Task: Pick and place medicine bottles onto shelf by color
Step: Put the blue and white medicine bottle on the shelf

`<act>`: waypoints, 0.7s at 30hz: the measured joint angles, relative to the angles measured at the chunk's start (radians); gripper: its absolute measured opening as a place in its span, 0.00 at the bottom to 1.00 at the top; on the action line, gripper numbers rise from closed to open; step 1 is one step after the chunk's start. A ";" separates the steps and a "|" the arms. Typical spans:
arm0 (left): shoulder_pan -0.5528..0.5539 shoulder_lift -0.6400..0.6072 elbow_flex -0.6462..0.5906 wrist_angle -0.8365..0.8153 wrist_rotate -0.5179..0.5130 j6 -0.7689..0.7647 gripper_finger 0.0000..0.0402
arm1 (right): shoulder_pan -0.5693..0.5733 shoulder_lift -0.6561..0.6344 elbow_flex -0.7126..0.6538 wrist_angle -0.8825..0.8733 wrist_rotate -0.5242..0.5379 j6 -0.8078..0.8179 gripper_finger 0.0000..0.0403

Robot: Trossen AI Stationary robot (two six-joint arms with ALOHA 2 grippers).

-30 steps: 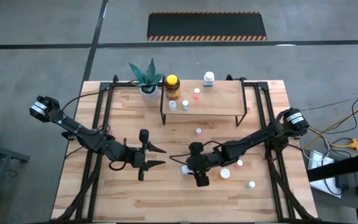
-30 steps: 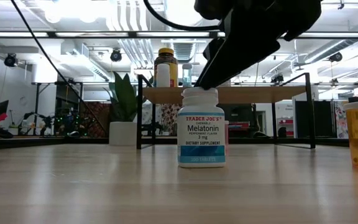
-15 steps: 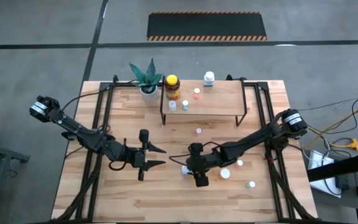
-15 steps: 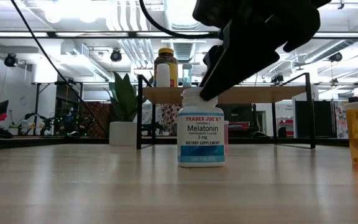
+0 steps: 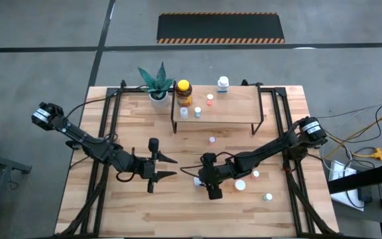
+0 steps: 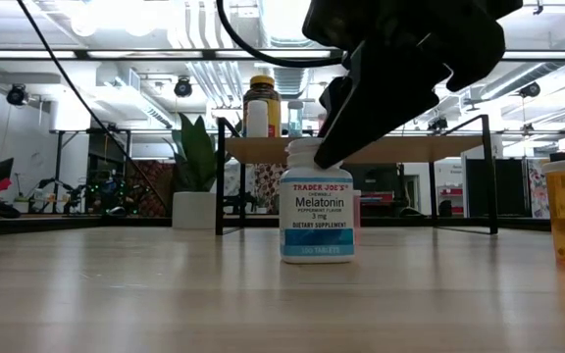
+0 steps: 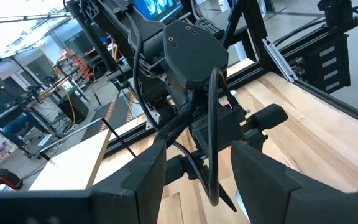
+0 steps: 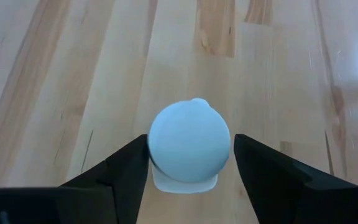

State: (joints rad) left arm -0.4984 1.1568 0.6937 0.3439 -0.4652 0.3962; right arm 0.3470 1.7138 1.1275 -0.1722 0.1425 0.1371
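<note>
While the right gripper (image 8: 190,163) brackets a white-capped bottle (image 8: 189,142) standing at the table's (image 5: 178,212) near centre, its fingers are spread, apparently not yet touching; left gripper (image 5: 167,167) hovers open nearby.

Readable print is found only in the low view, at the centre of the frame, on the white medicine bottle (image 6: 318,214) standing on the desk (image 6: 263,294). Its label reads "TRADER JOE'S" in red, then "Melatonin" in large dark letters, "3 mg" beneath, and "DIETARY SUPPLEMENT" below that. The smaller lines between these and along the label's bottom edge cannot be made out.
</note>
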 joint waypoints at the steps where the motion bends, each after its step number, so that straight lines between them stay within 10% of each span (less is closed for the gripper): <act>1: 0.000 0.000 0.000 0.000 0.000 0.000 0.41 | 0.000 0.000 0.000 0.000 0.000 0.000 0.53; 21: 0.000 0.000 -0.002 0.009 -0.004 -0.023 0.41 | 0.000 -0.106 0.043 -0.112 -0.073 -0.025 0.44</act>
State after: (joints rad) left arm -0.4980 1.1572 0.6922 0.3530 -0.4690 0.3729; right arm 0.3466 1.6081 1.1701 -0.2841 0.0699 0.1121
